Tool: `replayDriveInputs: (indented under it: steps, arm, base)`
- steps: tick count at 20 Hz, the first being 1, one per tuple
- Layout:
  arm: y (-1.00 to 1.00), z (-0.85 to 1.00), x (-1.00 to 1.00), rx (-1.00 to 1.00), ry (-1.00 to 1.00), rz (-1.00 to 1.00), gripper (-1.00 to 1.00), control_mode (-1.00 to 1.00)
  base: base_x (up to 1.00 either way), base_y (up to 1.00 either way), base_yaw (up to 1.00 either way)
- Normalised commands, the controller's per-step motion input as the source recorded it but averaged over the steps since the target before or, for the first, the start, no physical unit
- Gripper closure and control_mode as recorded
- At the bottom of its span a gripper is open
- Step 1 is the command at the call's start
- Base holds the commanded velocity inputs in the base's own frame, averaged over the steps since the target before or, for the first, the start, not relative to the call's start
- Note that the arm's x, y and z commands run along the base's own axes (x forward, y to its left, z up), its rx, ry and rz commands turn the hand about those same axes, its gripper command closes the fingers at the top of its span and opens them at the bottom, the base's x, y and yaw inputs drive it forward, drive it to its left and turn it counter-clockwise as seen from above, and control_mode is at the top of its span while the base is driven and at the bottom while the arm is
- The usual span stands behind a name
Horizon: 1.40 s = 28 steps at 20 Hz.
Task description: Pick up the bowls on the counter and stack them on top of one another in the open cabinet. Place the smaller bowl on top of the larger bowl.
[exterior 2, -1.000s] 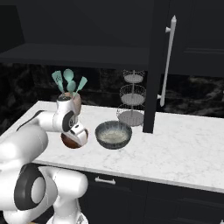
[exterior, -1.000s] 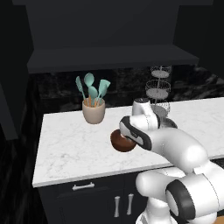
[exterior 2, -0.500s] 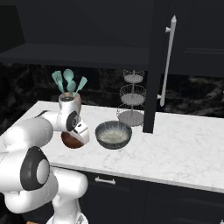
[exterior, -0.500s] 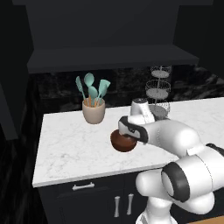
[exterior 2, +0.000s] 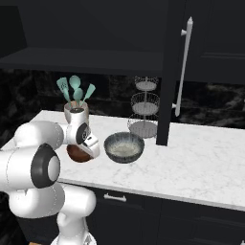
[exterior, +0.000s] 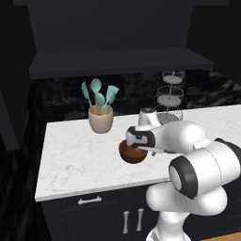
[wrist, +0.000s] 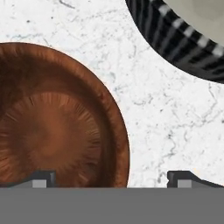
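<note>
The smaller bowl [wrist: 52, 122], glossy reddish-brown, sits on the white marble counter [exterior: 75, 155]. My gripper [wrist: 113, 179] is open and low over the bowl's right rim, with one fingertip [wrist: 41, 178] above its inside and the other outside over bare marble. From the base views the hand [exterior: 135, 145] presses close to the smaller bowl [exterior: 132, 154] [exterior 2: 76, 153]. The larger bowl [exterior 2: 124, 147], dark grey with a pale speckled inside, stands just right of it, apart, and its striped wall [wrist: 183, 35] shows in the hand view. The open cabinet [exterior 2: 81, 60] hangs dark above the counter.
A beige cup of teal utensils [exterior: 100, 120] stands behind the brown bowl near the backsplash. A tiered wire basket stand [exterior 2: 143, 107] is behind the grey bowl. A dark cabinet door with a long silver handle [exterior 2: 184, 62] juts out at the right. Bare marble lies to the left.
The arm's elbow and forearm have risen, while the hand has shifted only slightly, staying close over the brown bowl. Both bowls stay where they were, and the jaws stay wide.
</note>
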Motion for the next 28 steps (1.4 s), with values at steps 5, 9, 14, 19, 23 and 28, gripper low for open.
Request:
replayDriveInputs:
  steps: [5,9,14,19,23,28]
  arm:
    - [0.00,-0.25,0.09,0.00,0.00,0.00,-1.00,-1.00]
    - [0.00,0.00,0.00,0.00,0.00,0.00,1.00,-1.00]
    - [0.00,0.01,0.00,0.00,0.00,0.00,1.00,-1.00]
    - [0.00,0.28,-0.14,0.00,-0.10,0.00,1.00,-1.00]
    - [-0.13,0.96,-0.32,0.00,-0.30,-0.01,1.00,-1.00]
    - [-0.51,0.93,-0.18,0.02,-0.23,-0.07,1.00,-1.00]
  base:
    - [0.00,0.00,0.00]
    - [0.00,0.00,0.00]
    - [0.00,0.00,0.00]
    - [0.00,0.00,0.00]
    - [0.00,0.00,0.00]
    - [0.00,0.00,0.00]
